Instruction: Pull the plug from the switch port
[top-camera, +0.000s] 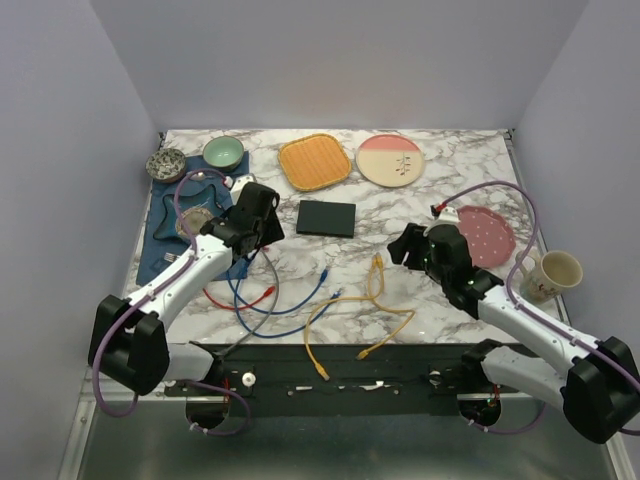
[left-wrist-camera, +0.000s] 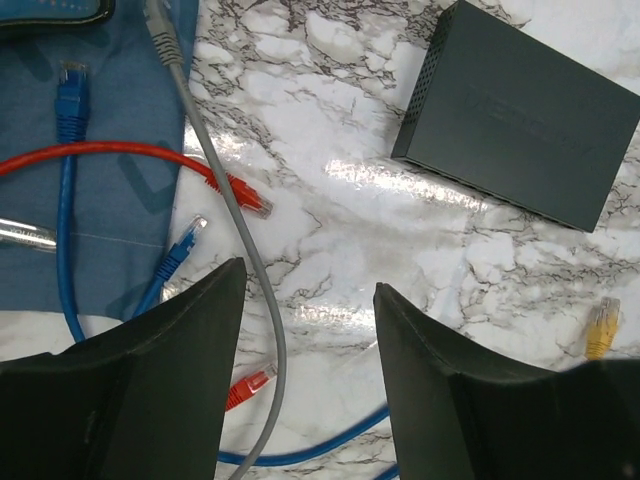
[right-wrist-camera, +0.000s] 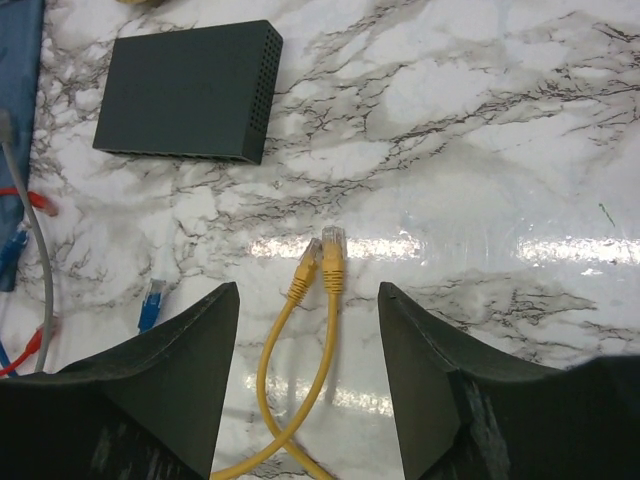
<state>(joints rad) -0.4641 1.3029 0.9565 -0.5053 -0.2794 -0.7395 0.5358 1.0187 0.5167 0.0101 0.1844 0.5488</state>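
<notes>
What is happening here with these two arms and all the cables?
Two robot arms hang over a marble table. The left tool and the right tool are both open and hold nothing. The dark switch lies between them, apart from both, and no cable shows plugged into it. A red cable, a blue cable, a grey cable and a yellow cable lie loose on the table.

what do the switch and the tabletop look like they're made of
The switch looks like matte dark grey plastic or painted metal: no shine on its flat top and a grid of small vent holes along one side; the look alone cannot settle which. The tabletop is glossy and white with grey veins and bright glare streaks. It may be polished marble or a marble-print laminate.
</notes>
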